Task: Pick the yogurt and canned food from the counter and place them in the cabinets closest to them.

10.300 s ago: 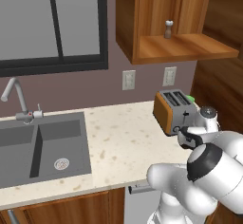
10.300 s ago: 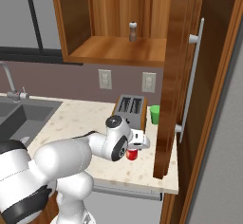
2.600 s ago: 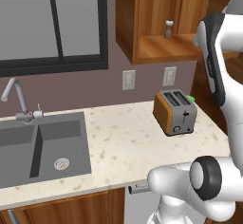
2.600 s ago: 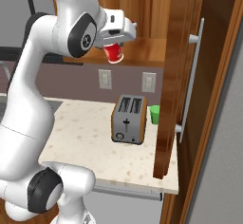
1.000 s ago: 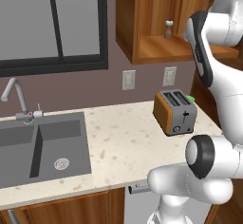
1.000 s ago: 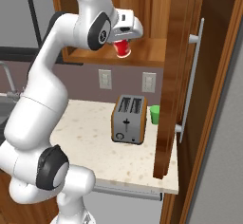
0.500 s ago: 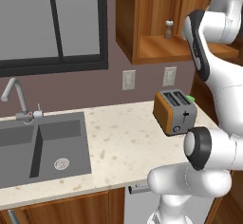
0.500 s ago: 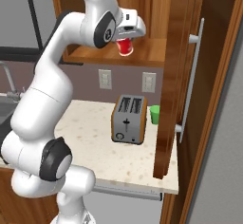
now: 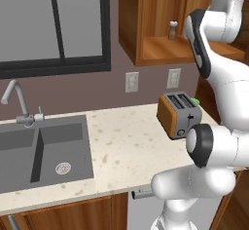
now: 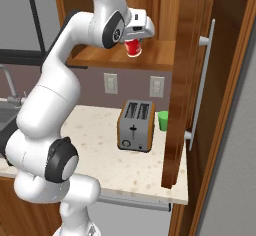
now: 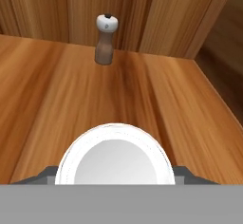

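My gripper [image 10: 134,44] is shut on the red yogurt [image 10: 133,48], holding it just above the front edge of the open cabinets' wooden shelf [image 10: 145,57]. In the hand view the yogurt's white rim [image 11: 115,155] fills the bottom centre, with the shelf [image 11: 57,90] stretching ahead of it. In the left base view my arm [image 9: 214,39] reaches up in front of the cabinets [image 9: 160,53] and hides the yogurt. The canned food is out of view. The beige counter [image 9: 131,146] lies below.
A pepper shaker [image 11: 105,39] stands at the back of the shelf, also visible in the left base view [image 9: 172,30]. On the counter sit a toaster [image 10: 135,125] and a green cup [image 10: 163,120]. The open cabinet door [image 10: 187,80] hangs at the right. A sink [image 9: 39,151] lies left.
My arm has risen from the counter with the yogurt and, over the last second, pushed it forward toward the cabinet shelf.
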